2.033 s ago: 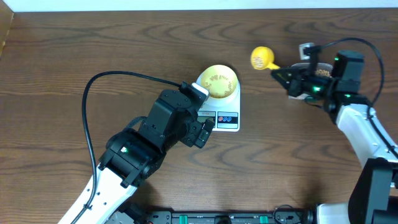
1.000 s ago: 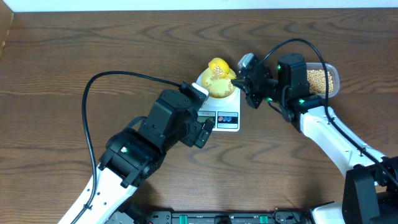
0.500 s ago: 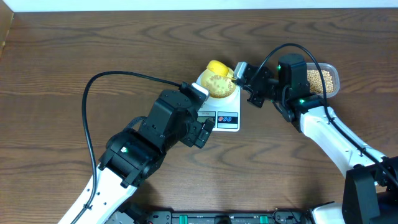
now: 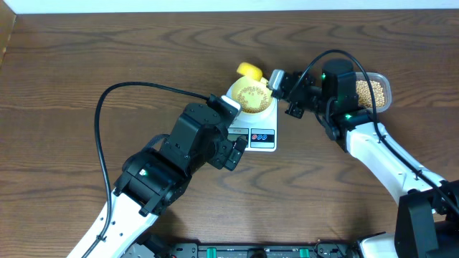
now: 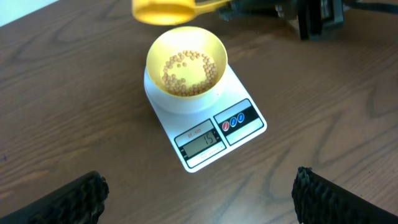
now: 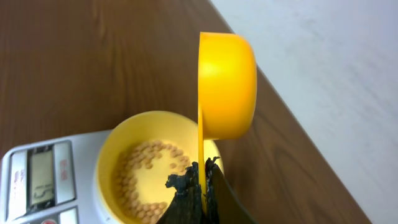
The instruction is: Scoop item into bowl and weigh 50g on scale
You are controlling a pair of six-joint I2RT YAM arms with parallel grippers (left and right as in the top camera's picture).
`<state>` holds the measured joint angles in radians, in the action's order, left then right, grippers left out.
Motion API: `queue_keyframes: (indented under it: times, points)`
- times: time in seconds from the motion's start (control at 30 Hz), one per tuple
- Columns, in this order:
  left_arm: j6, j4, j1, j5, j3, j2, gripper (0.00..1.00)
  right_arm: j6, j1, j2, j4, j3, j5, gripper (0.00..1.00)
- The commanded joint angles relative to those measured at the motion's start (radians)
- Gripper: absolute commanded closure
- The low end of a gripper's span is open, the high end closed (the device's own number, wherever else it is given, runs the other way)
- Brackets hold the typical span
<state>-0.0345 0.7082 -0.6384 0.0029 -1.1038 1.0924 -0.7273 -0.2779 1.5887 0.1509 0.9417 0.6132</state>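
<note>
The pale-yellow bowl (image 4: 252, 96) sits on the white scale (image 4: 262, 137) on the desk (image 4: 86, 57), with a thin layer of beans (image 5: 186, 71) in its bottom. The right tool (image 6: 194, 190) is clenched on the handle of a yellow scoop (image 6: 227, 84), which is tipped on its side over the bowl's far rim. The left tool (image 5: 199, 186) hangs released, near the scale's display side. A clear tub (image 4: 373, 92) of beans lies behind the right arm.

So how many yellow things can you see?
2. The pale-yellow bowl sits on the white scale, beans inside. The bright yellow scoop hangs tipped just past the bowl's rim, held in the right arm's jaws. No other yellow thing shows.
</note>
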Motion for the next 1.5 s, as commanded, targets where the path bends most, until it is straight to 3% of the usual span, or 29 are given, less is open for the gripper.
queue_keyframes:
  times: [0.0, 0.27, 0.5, 1.47]
  points:
    - [-0.017, 0.003, 0.004, 0.013, 0.0, 0.005, 0.03, 0.132, 0.037, 0.005, 0.037, 0.01, 0.006, 0.99]
    - [-0.017, 0.003, 0.004, 0.012, 0.0, 0.005, 0.03, 0.223, 0.161, 0.005, 0.023, 0.01, 0.006, 0.99]
    - [-0.017, 0.003, 0.004, 0.013, 0.0, 0.005, 0.03, 0.406, 0.252, 0.005, 0.013, 0.01, 0.007, 0.99]
    - [-0.017, 0.003, 0.004, 0.013, 0.0, 0.005, 0.03, 0.41, 0.323, 0.005, -0.035, 0.01, 0.033, 0.99]
